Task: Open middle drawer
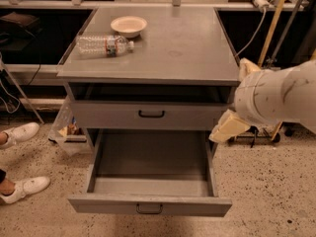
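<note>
The middle drawer (150, 115) is a wide shallow grey front with a small dark loop handle (151, 114), set flush in the grey cabinet under a dark gap below the top. My gripper (236, 98) hangs at the cabinet's right side, level with the middle drawer and right of its front. Its cream fingers (228, 127) stand apart with nothing between them. It touches neither the handle nor the drawer. The white arm (281, 95) comes in from the right edge.
The larger bottom drawer (149, 204) is pulled far out toward me and is empty. A clear plastic bottle (103, 45) and a pale bowl (128, 25) lie on the cabinet top. A person's white shoes (22, 132) are on the floor at left. Yellow poles (266, 28) stand at right.
</note>
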